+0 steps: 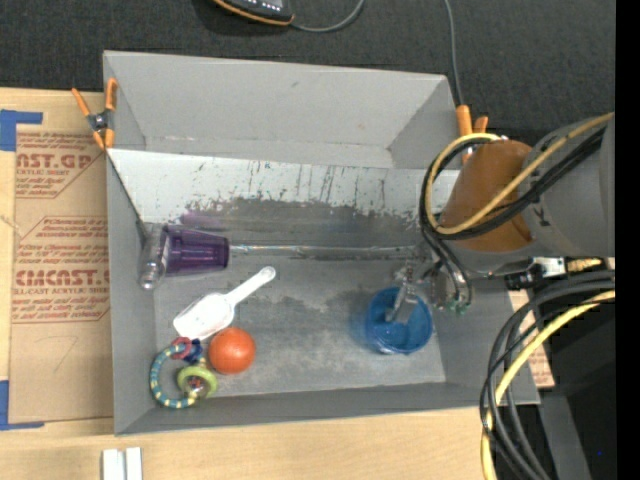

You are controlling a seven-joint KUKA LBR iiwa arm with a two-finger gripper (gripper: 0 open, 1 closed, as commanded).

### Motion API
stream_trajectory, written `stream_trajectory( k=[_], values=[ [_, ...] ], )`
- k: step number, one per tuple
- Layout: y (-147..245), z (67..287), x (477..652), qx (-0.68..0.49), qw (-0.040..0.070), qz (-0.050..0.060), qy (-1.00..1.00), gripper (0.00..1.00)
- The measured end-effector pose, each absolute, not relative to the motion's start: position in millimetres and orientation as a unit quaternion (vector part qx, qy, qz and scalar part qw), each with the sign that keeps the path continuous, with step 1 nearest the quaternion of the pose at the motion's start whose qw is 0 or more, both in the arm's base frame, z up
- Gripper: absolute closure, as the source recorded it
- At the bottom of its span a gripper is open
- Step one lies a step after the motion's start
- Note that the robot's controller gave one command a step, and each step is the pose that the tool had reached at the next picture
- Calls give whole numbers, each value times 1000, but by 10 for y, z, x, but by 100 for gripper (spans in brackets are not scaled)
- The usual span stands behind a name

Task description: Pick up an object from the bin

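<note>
Bin edges: a grey metal bin (300, 118) is sitting with sloping walls, the back wall rising tallest.
Open room: a bare, scuffed stretch of floor is lying across the middle, between the things on the left and the blue bowl on the right.
Task thing: a round blue bowl (383, 338) of smooth plastic is sitting in the front right corner, near the right and front walls.
Gripper: the gripper (405, 306) is reaching in from the right and hanging right at the bowl's upper rim.
Jaws: I cannot tell whether they are standing wide or narrow.
Arm: an orange cover (485, 203) and looping cables are riding on the wrist.
Left side: a purple cup (195, 251) is lying tipped over by the left wall; a white scoop (215, 308), an orange ball (233, 351) and a striped ring toy (172, 378) are clustering in the front left corner, well apart from the bowl.
</note>
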State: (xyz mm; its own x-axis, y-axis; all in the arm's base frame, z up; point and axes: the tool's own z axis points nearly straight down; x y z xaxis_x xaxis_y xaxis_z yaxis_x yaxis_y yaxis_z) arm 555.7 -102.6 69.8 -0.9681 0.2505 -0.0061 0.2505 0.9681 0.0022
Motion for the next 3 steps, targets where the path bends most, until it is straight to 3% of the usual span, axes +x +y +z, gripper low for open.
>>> stream_trajectory(
  k=[2, 3],
  values=[
    [-1021, 755, 5540, 126, 1, 1, 992, 100],
    [-1022, 920, 5547, 126, 2, 1, 992, 100]
  ],
)
